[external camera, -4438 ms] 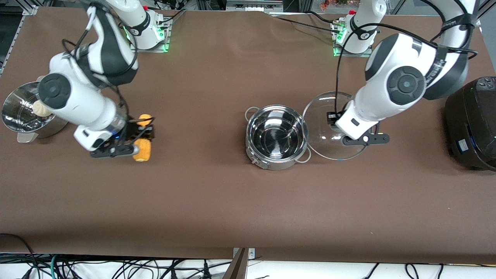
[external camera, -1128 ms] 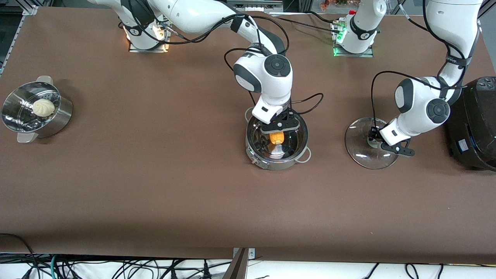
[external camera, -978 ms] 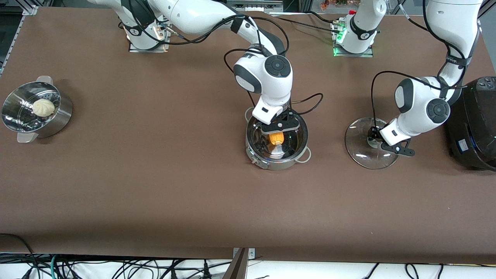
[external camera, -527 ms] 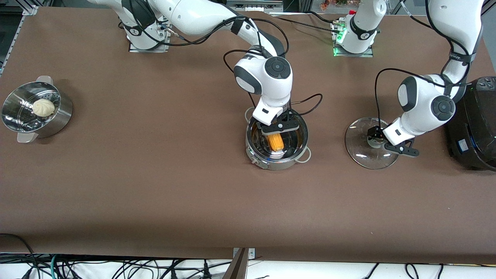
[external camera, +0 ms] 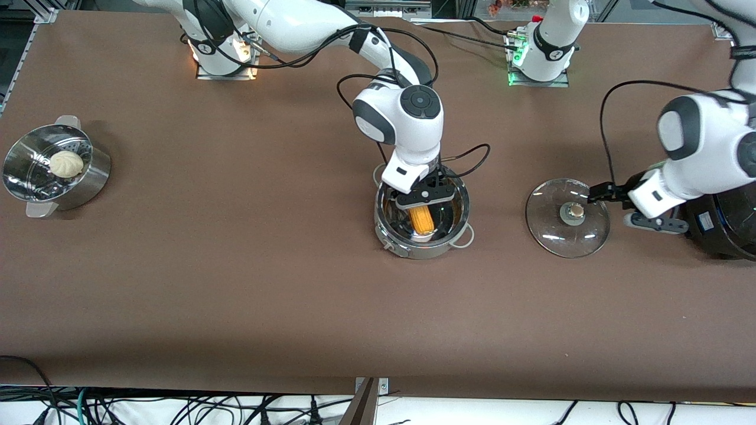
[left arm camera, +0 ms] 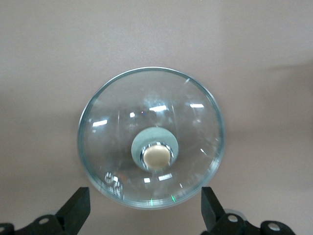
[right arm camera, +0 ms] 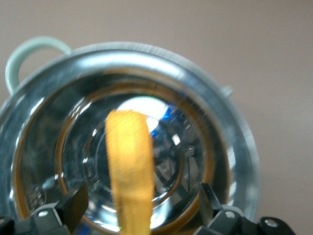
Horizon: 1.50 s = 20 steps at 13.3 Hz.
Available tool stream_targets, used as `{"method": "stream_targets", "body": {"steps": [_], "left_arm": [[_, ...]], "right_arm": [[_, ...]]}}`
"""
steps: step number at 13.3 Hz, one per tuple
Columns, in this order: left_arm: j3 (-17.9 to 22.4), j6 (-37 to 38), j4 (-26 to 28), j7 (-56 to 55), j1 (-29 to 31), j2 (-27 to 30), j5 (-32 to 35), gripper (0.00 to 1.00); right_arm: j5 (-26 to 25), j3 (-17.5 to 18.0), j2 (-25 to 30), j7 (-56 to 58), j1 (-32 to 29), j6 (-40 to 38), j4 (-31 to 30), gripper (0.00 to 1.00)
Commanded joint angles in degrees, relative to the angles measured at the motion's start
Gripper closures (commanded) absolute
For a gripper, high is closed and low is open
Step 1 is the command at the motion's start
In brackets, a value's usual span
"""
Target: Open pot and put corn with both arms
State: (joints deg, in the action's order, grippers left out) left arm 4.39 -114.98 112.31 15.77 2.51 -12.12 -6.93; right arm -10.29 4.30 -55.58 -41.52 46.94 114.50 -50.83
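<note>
Putting the corn (external camera: pixel 422 219) into the pot (external camera: pixel 390 239) is the step we are on, and we think it is almost done. The lid (external camera: pixel 546 239) is already off. It lies flat on the desk (external camera: pixel 236 295), knob up, beside the pot toward the left arm's end of the desk.

Our right claw (external camera: pixel 424 198) hangs low over the open pot. In the right wrist view its two fingers are spread wide, and the corn (right arm camera: pixel 128 166) lies between them without touching either one. So we judge the corn is let go and rests on the pot's shiny floor, with one end sticking out from under the claw toward the front camera.

Our left claw (external camera: pixel 627 206) is up over the desk between the lid and the black cooker (external camera: pixel 723 224). Its fingers are spread too and pinch nothing. In the left wrist view the lid (left arm camera: pixel 112 147) lies apart from them.

Next, we think the right claw needs to go straight up, so it does not bump the rim or the corn. The left arm can just wait.
</note>
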Motion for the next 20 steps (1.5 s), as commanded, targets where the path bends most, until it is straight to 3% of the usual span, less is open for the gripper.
{"method": "stream_targets", "body": {"steps": [1, 3, 6, 9, 14, 16, 20], "left_arm": [[-0.1, 10.4, -8.2, -4.6, 0.0, 0.0, -0.5, 0.0], [-0.3, 18.2, -14.3, -7.6, 0.0, 0.8, 0.5, 0.0], [-2.6, 30.8, -26.8, -13.6, -0.1, 0.8, 5.8, 0.0], [-2.8, 36.8, -33.5, -14.1, -0.1, 1.5, 5.9, 0.0], [-1.8, 37.2, -35.1, -16.3, -1.8, 4.7, 5.8, 0.0], [2.6, 37.0, -35.1, -19.8, -7.3, 5.0, 6.4, 0.0], [2.6, 29.3, -33.0, -20.4, -9.1, 5.4, 11.9, 0.0]], "right_arm": [[-0.1, 0.2, 3.5, 4.8, -3.9, -5.6, 0.1, 0.0], [0.7, 0.4, 6.6, 7.5, -8.5, -9.9, 0.1, 0.0], [6.9, 0.1, 10.6, 16.3, -16.2, -16.6, 0.1, 0.0], [7.0, 0.1, 12.4, 16.5, -22.8, -22.2, 0.1, 0.0], [7.0, 0.0, 16.0, 22.2, -34.2, -28.1, -0.2, 0.0], [7.0, -1.5, 20.1, 28.7, -38.1, -29.4, -3.5, 0.0], [7.0, -8.9, 28.4, 30.5, -38.7, -28.6, -13.1, 0.0]]}}
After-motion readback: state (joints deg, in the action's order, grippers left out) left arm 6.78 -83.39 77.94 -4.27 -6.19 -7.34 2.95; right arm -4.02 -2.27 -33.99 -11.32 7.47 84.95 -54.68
